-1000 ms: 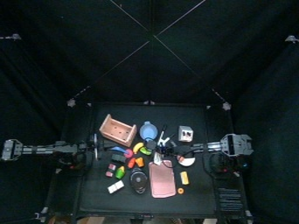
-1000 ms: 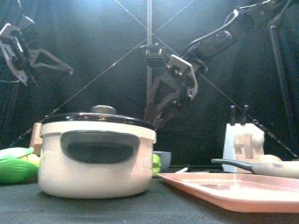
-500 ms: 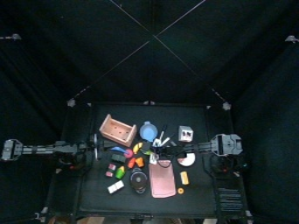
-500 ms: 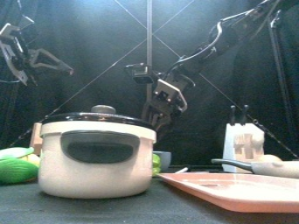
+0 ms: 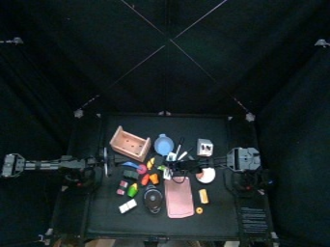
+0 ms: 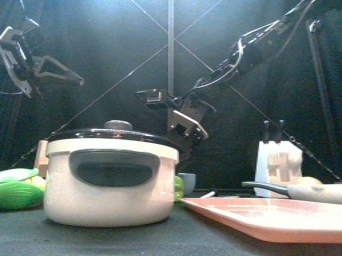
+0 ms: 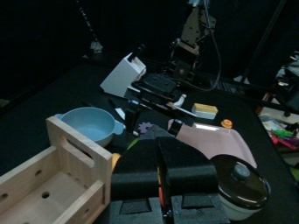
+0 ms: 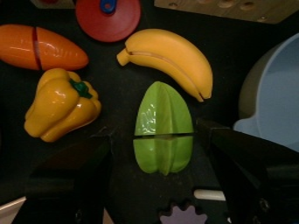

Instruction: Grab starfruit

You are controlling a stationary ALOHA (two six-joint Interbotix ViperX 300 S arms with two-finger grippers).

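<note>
The starfruit (image 8: 163, 136) is green and ribbed and lies on the black table between a yellow bell pepper (image 8: 61, 106) and a blue bowl (image 8: 275, 86), below a banana (image 8: 176, 58). My right gripper (image 8: 163, 171) is open right above it, one jaw on each side, not touching it. In the top view the right arm reaches in to the table's middle (image 5: 172, 173). In the front view the right gripper (image 6: 182, 113) hangs behind the pot. My left gripper (image 7: 163, 178) is shut and empty, resting at the left side (image 5: 85, 177).
A wooden crate (image 7: 52, 171), a pink tray (image 7: 219, 144), a white rack (image 7: 122, 73) and a lidded pot (image 6: 114, 176) stand around the middle. An orange fruit (image 8: 40, 47) and a red disc (image 8: 107, 16) lie near the pepper.
My right arm has reached leftward over the table's middle, and its gripper has come down and left in the front view. The left arm has not moved.
</note>
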